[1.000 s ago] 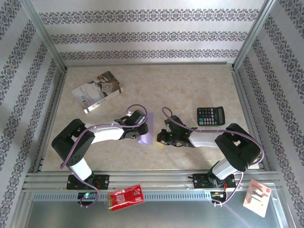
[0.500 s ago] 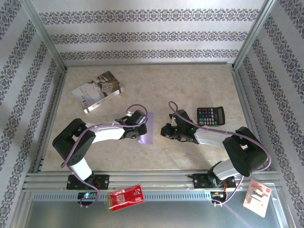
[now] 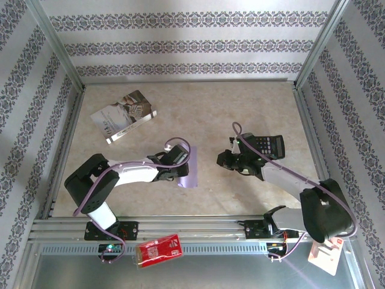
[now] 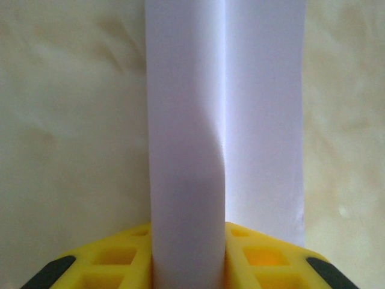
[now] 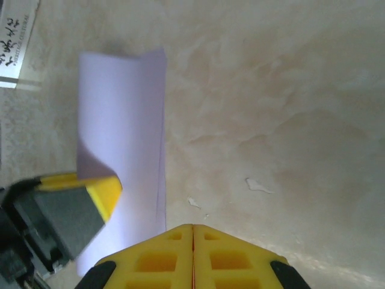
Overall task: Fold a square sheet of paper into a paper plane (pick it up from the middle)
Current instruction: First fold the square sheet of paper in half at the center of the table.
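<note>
Left tool (image 3: 179,162): pinching the middle of the left side of the sheet of paper (image 3: 188,168) between its yellow fingers (image 4: 264,259), its jaws drawn in narrowly on it.
Sheet of paper: stretching past the left tool as a long folded lilac strip at the middle of the desk (image 3: 210,108), one flap curling up along its centre.
Right tool (image 3: 224,159): hanging fully closed, gripping nothing, standing apart to the right of the paper, near the calculator (image 3: 271,146).
Booklet (image 3: 123,115): lying far left.

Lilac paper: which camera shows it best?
The left wrist view: the lilac paper runs up the frame's middle, its raised fold clear, held between yellow fingers. The right wrist view shows it smaller, off-centre; the top view, a strip beside the left arm.
</note>
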Available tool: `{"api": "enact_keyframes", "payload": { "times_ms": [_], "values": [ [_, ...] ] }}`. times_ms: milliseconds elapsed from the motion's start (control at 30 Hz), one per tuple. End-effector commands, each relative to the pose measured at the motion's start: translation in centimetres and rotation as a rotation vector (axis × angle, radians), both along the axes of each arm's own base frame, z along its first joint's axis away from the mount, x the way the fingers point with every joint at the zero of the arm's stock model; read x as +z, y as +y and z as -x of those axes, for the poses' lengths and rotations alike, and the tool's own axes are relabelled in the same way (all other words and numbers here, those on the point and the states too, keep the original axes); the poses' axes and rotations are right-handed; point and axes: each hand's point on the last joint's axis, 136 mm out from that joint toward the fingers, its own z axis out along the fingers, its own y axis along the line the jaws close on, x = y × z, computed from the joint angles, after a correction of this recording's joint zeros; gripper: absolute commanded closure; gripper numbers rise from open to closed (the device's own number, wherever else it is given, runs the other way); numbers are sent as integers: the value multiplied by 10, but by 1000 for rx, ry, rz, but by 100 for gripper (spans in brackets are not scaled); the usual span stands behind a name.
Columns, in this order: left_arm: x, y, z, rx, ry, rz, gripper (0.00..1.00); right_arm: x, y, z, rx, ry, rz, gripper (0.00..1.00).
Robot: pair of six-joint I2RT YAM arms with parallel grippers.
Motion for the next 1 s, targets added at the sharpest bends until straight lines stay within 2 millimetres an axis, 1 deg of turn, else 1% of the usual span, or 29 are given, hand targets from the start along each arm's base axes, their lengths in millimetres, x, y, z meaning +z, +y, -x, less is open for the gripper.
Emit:
{"api": "enact_keyframes", "payload": {
  "times_ms": [0, 100, 167, 300, 433, 533, 733, 867, 967],
  "values": [
    [6, -1, 18, -58, 4, 10, 72, -7, -9, 16, 34, 27, 29, 92],
    [13, 3, 11, -44, -36, -5, 69, -9, -8, 14, 35, 33, 25, 92],
    [15, 4, 6, -25, -45, -32, 67, -10, -6, 13, 43, 42, 18, 92],
    [6, 6, -1, 24, -30, -64, 65, -9, -2, 8, 51, 44, 8, 92],
    [-2, 8, -3, 56, -11, -87, 63, -10, 0, 8, 55, 47, 5, 92],
    [-4, 13, -5, 75, -18, -116, 61, -13, 0, 9, 54, 56, 0, 92],
    [-1, 19, -10, 86, -38, -162, 55, -16, 1, 10, 56, 63, -7, 93],
    [1, 19, -12, 81, -46, -176, 48, -18, 3, 9, 59, 68, -13, 93],
    [3, 20, -14, 85, -54, -180, 49, -20, 4, 10, 61, 74, -21, 93]
  ]
}}
